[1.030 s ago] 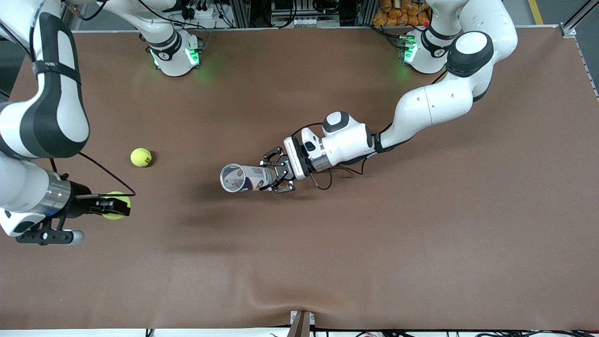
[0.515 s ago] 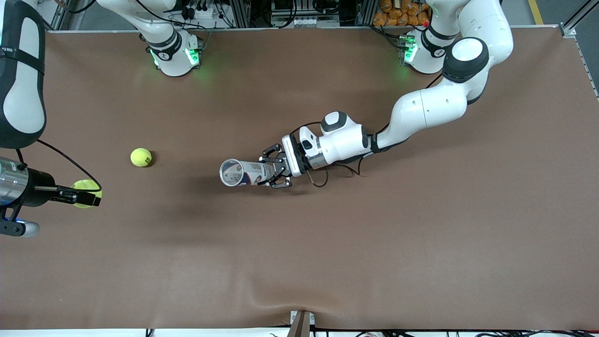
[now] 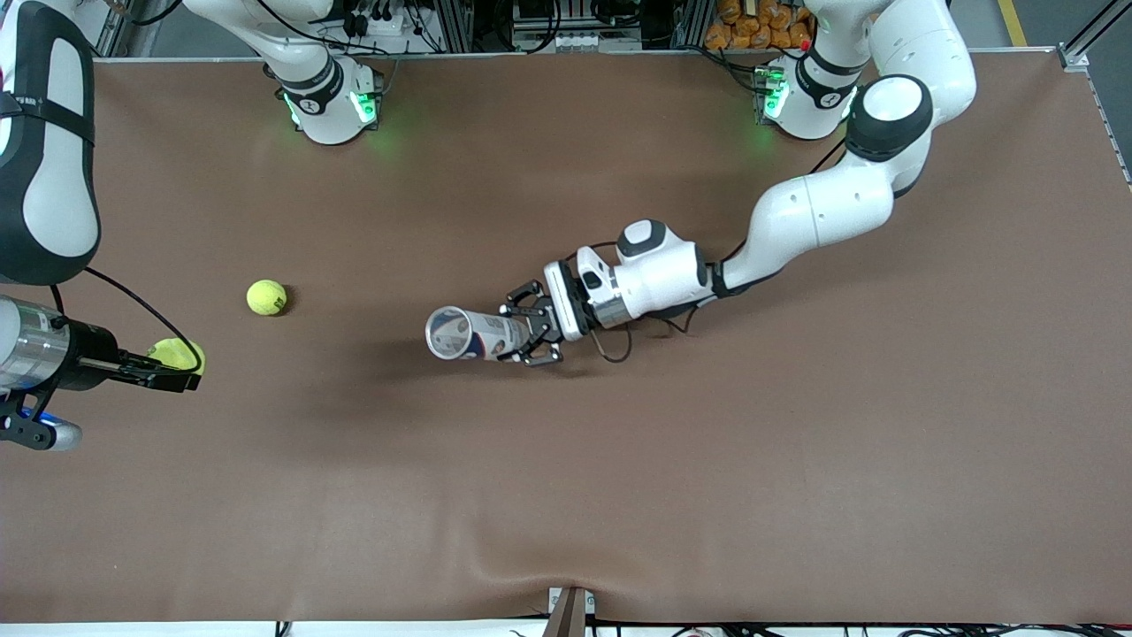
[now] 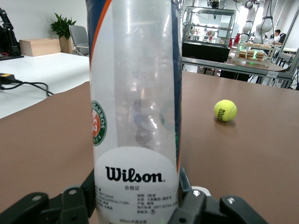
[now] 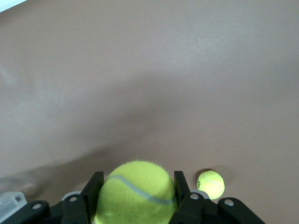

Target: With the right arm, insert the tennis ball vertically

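both grippers were clamped: the left gripper (image 3: 528,334) on the tube (image 3: 469,334), mouth up for loading; the right gripper (image 3: 181,370), toward the right arm's end from the tube, on a tennis ball (image 3: 179,355).

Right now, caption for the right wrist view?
Right gripper shut on a tennis ball; second ball on the table.

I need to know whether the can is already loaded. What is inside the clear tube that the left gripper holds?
No ball shows inside the tube, through its open mouth or its clear wall. The label and the left gripper cover its base end. The right gripper holds one tennis ball.
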